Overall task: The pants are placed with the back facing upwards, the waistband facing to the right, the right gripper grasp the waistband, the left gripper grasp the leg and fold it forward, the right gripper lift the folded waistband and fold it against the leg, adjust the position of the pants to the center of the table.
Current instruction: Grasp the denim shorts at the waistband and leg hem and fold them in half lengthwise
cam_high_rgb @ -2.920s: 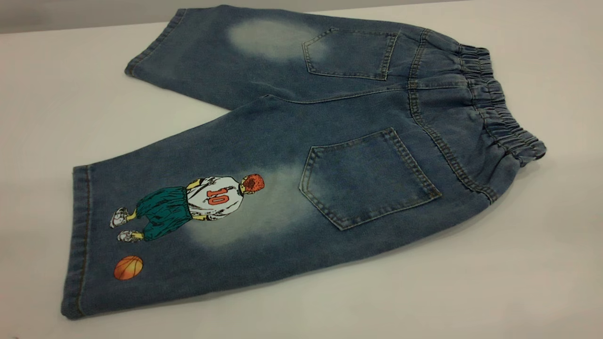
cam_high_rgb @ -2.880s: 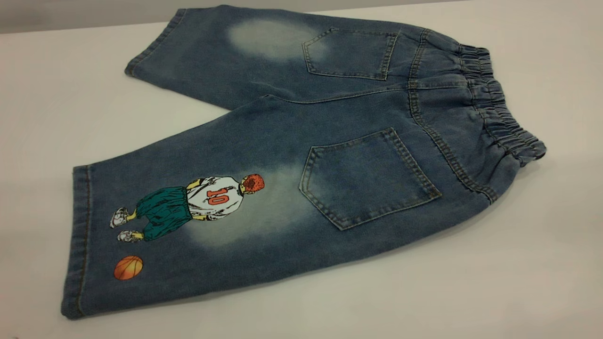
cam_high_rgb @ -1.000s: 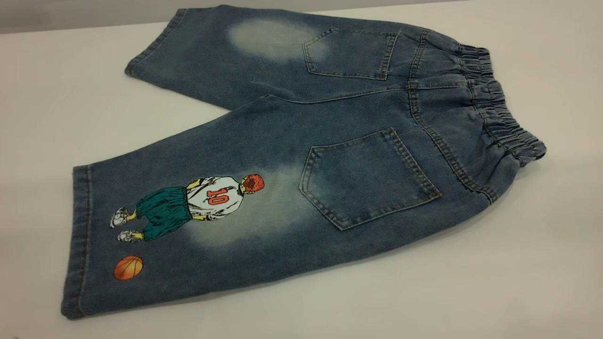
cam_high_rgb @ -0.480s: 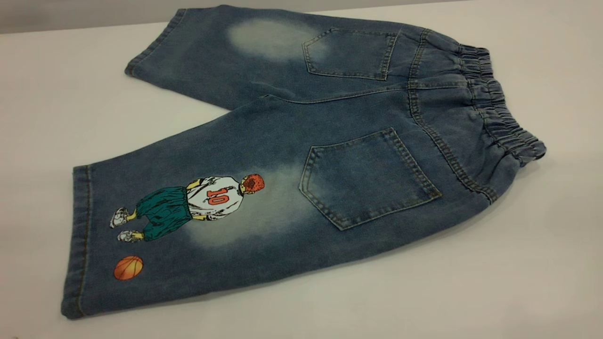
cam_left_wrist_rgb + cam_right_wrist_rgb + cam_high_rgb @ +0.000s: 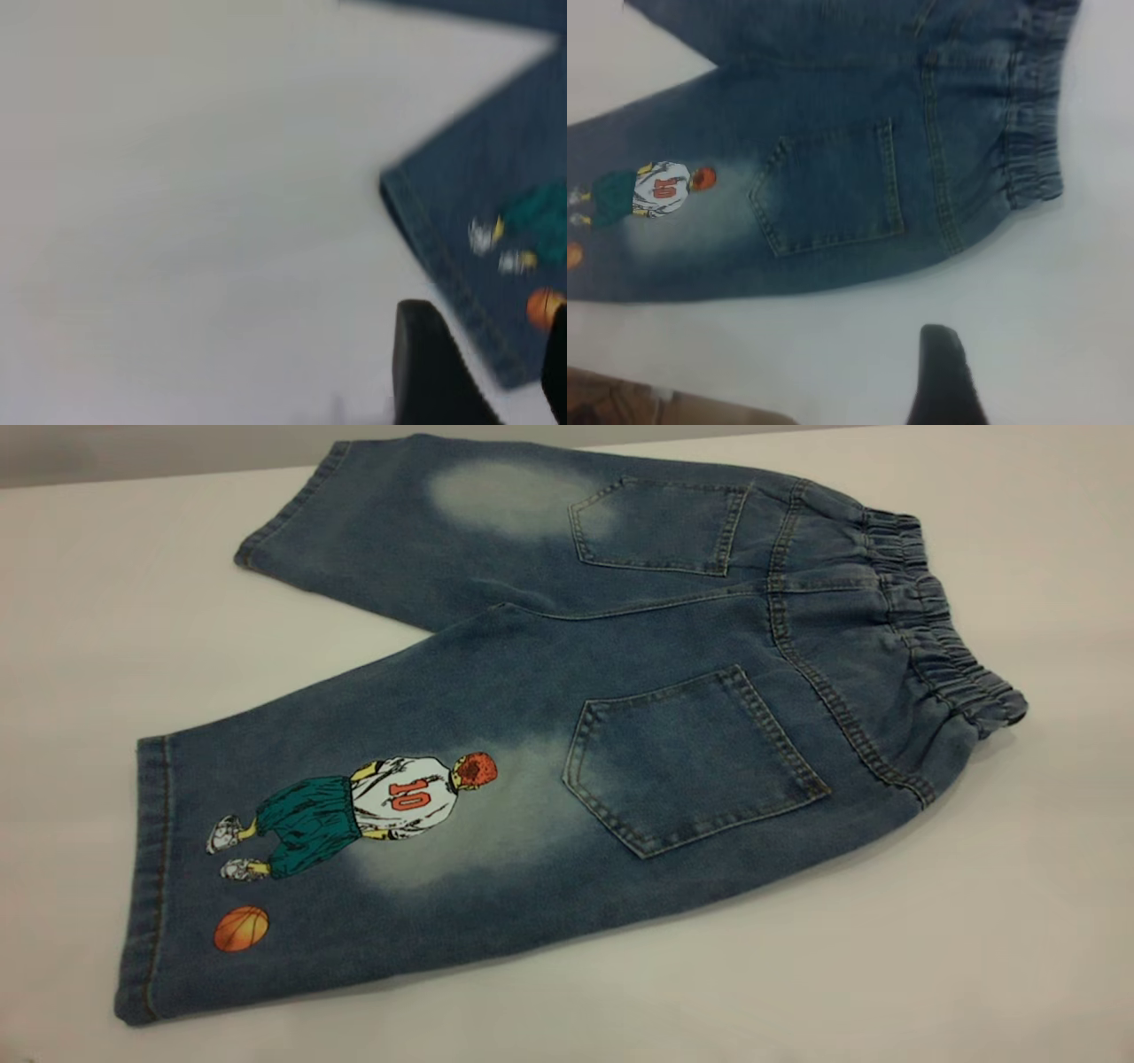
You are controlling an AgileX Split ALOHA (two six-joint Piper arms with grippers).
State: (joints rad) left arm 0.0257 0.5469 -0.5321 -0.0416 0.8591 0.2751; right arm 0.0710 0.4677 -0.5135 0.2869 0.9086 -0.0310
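The pants (image 5: 567, 717) lie flat on the white table (image 5: 930, 957), back up, with both back pockets showing. The ruffled waistband (image 5: 939, 629) is at the right. The printed leg (image 5: 354, 824) points left on the near side. Neither gripper shows in the exterior view. In the left wrist view my left gripper (image 5: 489, 312) hangs open over the table beside the printed leg's hem (image 5: 443, 266), touching nothing. In the right wrist view one dark finger (image 5: 943, 376) of my right gripper (image 5: 1036, 350) shows over bare table, apart from the waistband (image 5: 1032, 115), with nothing held.
The plain leg (image 5: 399, 522) reaches toward the table's far edge (image 5: 133, 474). Bare tabletop surrounds the pants on the near and right sides. A brown area (image 5: 620, 403) beyond the table's near edge shows in the right wrist view.
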